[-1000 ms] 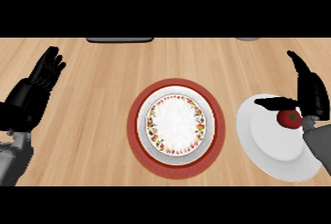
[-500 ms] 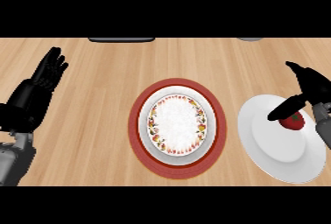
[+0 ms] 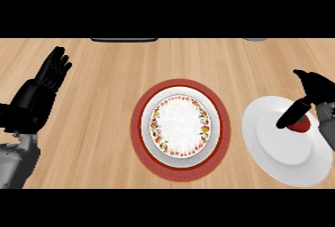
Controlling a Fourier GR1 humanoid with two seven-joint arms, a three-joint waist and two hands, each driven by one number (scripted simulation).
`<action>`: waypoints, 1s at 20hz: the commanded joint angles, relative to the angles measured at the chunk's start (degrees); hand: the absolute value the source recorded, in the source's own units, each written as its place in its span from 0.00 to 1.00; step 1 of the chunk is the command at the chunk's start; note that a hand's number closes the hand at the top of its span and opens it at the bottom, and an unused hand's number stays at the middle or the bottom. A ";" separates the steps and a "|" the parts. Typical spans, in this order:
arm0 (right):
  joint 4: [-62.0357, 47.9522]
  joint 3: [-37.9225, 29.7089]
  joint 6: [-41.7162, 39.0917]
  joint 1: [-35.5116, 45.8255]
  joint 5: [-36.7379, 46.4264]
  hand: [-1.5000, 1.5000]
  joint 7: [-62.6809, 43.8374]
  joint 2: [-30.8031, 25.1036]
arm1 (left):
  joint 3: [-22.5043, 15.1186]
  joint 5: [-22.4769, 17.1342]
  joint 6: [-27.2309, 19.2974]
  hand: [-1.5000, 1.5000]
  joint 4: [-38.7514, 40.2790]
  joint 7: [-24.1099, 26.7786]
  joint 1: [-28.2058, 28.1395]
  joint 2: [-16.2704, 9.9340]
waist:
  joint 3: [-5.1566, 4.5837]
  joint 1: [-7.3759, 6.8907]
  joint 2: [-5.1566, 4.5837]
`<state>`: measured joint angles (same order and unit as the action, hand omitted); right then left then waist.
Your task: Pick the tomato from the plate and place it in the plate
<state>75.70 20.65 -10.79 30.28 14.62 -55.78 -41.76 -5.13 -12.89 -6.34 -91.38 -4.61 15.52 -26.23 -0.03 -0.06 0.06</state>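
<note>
tomato (image 3: 301,125): on the plain white plate (image 3: 278,148), far right side
right hand (image 3: 314,91): curled over it, thumb touching its left side
left hand (image 3: 38,95): open, resting far left, holding nothing

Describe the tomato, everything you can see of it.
The tomato is small, red and glossy, with a hint of green at its top. It sits on the right side of the plain white plate, near the rim. Only part of it shows: the right hand is over it, a dark thumb crossing its left side, fingers curling round it from above. Whether it is lifted off the plate cannot be told.
</note>
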 commanded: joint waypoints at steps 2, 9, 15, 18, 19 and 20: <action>-3.90 -0.05 -2.17 -2.86 4.01 0.00 -0.24 -0.14 | 1.43 0.71 0.65 0.50 0.46 -0.41 0.03 0.71 | 0.03 0.02 -0.09; -2.56 -3.17 -6.68 -3.67 5.58 0.00 -3.98 2.95 | 2.75 2.81 3.14 0.50 0.59 0.93 -1.14 2.27 | 0.01 0.03 -0.02; -8.15 -6.69 -4.42 -7.29 9.87 0.00 3.60 6.20 | 4.99 3.01 5.01 0.50 -2.55 -3.32 -0.64 2.82 | 0.04 -0.09 -0.04; -12.16 -8.92 -5.88 -6.19 10.35 0.00 7.47 6.78 | 7.05 3.67 6.82 0.50 -0.02 -0.57 -0.01 2.40 | 0.03 -0.09 -0.08; -14.48 -8.53 -5.66 -5.75 11.33 0.00 8.14 8.57 | 5.58 4.92 5.49 0.50 1.36 1.91 -1.17 5.41 | 0.03 -0.14 -0.12; -16.74 -8.96 -7.11 -2.51 12.48 0.00 6.30 8.80 | 5.71 3.77 6.18 0.50 -2.33 -3.42 0.11 4.42 | 0.04 -0.33 -0.10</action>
<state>63.39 13.18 -15.93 24.94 24.84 -49.49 -35.05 -0.24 -9.05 -1.36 -91.86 -5.44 15.06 -22.22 0.01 -0.21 -0.04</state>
